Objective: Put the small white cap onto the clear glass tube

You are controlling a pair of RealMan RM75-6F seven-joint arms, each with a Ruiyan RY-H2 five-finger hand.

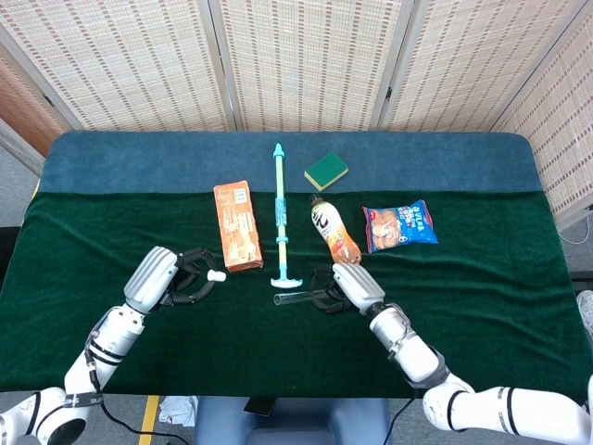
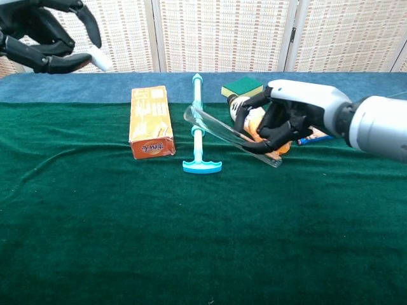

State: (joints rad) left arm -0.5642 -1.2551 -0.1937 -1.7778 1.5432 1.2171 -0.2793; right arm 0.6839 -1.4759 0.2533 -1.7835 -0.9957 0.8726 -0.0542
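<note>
My right hand grips the clear glass tube above the green cloth, with the tube's open end pointing left toward the other hand. My left hand is raised at the left and pinches the small white cap at its fingertips. In the head view the cap is a short gap to the left of the tube's open end.
An orange box, a teal pump-like tool, an orange drink bottle, a snack bag and a green sponge lie on the table behind the hands.
</note>
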